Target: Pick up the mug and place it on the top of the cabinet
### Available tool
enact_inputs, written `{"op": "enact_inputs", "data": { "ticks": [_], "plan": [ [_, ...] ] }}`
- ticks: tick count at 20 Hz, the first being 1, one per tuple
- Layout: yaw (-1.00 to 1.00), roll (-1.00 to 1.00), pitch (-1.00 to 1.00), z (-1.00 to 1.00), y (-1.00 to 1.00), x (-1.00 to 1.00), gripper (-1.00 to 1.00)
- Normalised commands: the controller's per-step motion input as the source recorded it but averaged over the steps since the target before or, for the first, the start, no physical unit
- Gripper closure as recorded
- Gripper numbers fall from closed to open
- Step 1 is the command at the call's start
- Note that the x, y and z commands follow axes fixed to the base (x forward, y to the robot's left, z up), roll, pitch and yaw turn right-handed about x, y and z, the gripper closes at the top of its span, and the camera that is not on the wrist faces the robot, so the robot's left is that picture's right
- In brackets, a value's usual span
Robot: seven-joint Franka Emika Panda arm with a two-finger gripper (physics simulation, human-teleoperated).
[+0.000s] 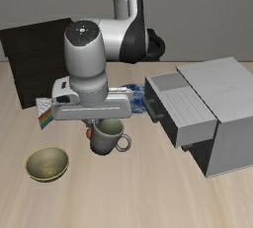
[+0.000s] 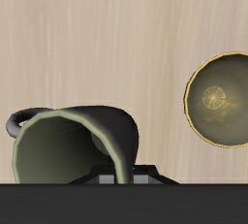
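The grey-green mug [image 1: 107,139] stands out on the wooden table, left of the cabinet, with its handle toward the exterior view's right. My gripper [image 1: 97,127] comes down onto its rim from above. In the wrist view the mug [image 2: 68,141] lies very close, mouth open toward the camera, and its wall runs in between my gripper's [image 2: 122,176] fingertips, so the gripper is shut on the rim. The grey cabinet [image 1: 225,86] sits at the exterior view's right with a flat bare top. Whether the mug touches the table I cannot tell.
The cabinet's upper drawer [image 1: 170,110] is pulled out toward the mug. An olive bowl [image 1: 45,163] [image 2: 221,98] rests on the table left of the mug. A dark box [image 1: 38,48] stands at the back left. A colourful cake slice and a blue-and-white object [image 1: 134,98] lie behind my hand.
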Motion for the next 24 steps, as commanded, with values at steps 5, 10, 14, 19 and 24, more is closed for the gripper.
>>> {"op": "enact_inputs", "data": {
  "ticks": [5,10,14,19,24],
  "plan": [
    [0.0,0.0,0.0,1.0,0.0,0.0,1.0],
    [0.0,0.0,0.0,1.0,0.0,0.0,1.0],
    [0.0,0.0,0.0,1.0,0.0,0.0,1.0],
    [0.0,0.0,0.0,0.4,0.6,0.0,1.0],
    [0.0,0.0,0.0,0.0,1.0,0.0,1.0]
  ]
}}
